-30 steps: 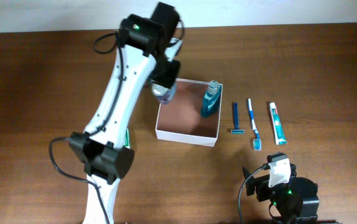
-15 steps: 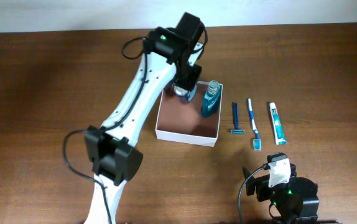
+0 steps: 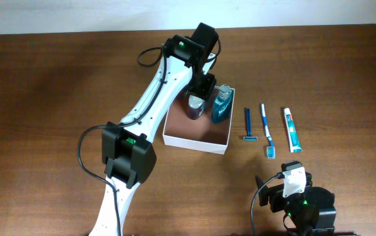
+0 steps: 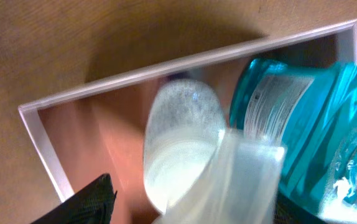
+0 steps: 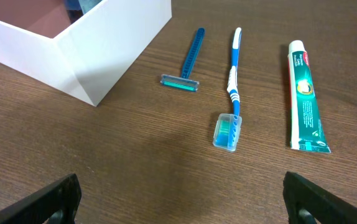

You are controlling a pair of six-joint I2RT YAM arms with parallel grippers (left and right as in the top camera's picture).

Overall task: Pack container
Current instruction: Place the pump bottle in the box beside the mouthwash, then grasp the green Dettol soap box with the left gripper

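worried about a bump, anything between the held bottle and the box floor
Nothing visible under the frosted translucent bottle; the white-walled square container's pinkish floor looks bare there. A teal mouthwash bottle stands close beside.

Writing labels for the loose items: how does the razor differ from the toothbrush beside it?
The razor is all blue; the toothbrush is white and blue. The toothbrush is longer than the razor. The razor lies nearer the container than the toothbrush. Both lie flat on the table outside the container, heads pointing the same way.
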